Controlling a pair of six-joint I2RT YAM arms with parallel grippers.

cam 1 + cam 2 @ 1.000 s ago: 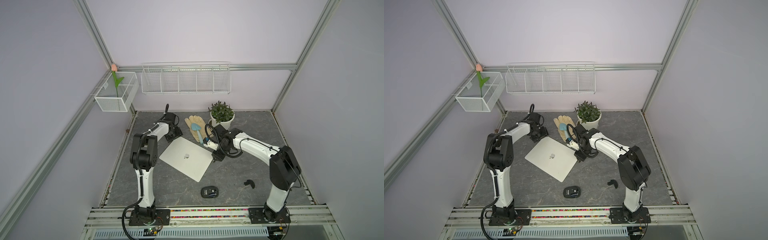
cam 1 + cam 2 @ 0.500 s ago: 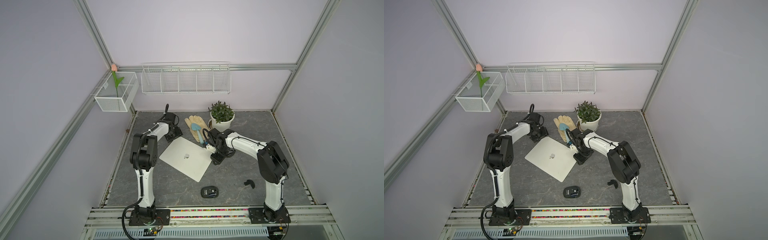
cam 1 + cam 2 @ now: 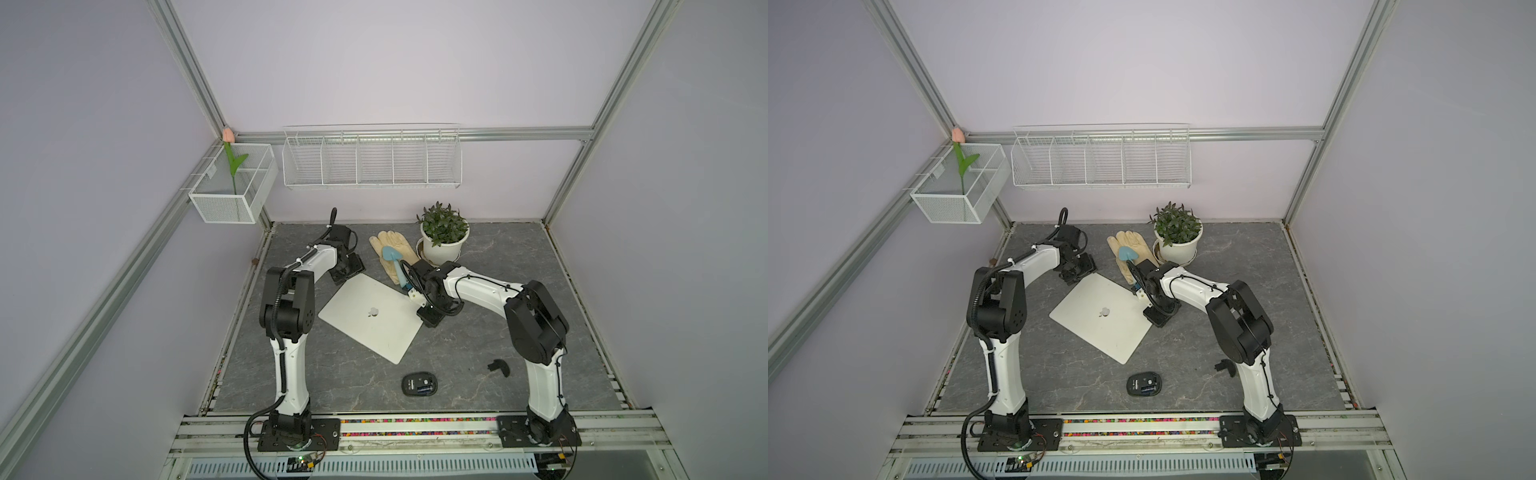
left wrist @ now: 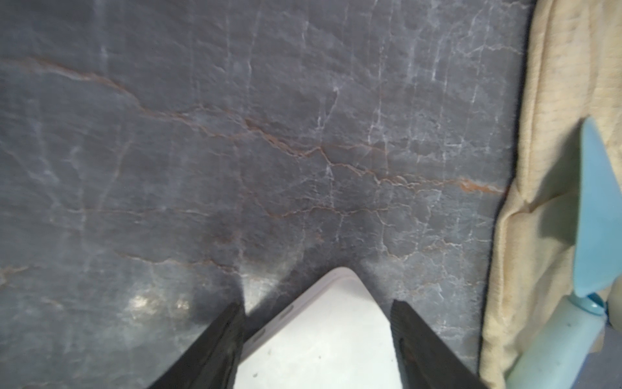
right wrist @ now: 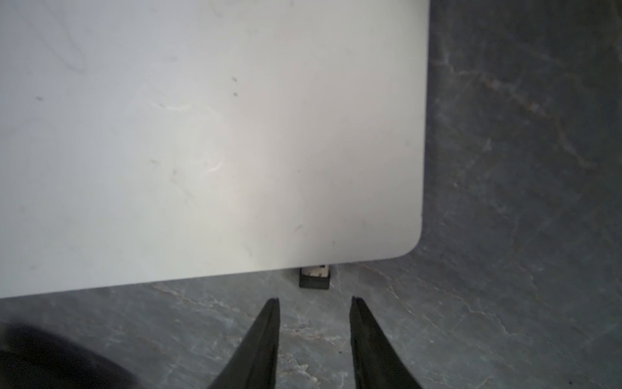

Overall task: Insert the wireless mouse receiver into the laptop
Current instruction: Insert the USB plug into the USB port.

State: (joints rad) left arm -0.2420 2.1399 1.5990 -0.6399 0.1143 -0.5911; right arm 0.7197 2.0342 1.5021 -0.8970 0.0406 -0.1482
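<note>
Laptop (image 3: 360, 332) on grey marbled table (image 3: 511, 253), lilac walls (image 3: 374, 62), left jaws spread astride its corner, right jaws parted

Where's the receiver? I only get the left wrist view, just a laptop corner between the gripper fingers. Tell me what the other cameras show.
Observer: The receiver sits against the laptop edge near a corner, with its metal plug partly showing in the right wrist view.
Operator: Report the right gripper.
Observer: The right gripper is open and empty, its tips just short of the receiver.
Operator: Now find the mouse.
Observer: The mouse lies apart from the laptop, beyond its near corner, in both top views.
</note>
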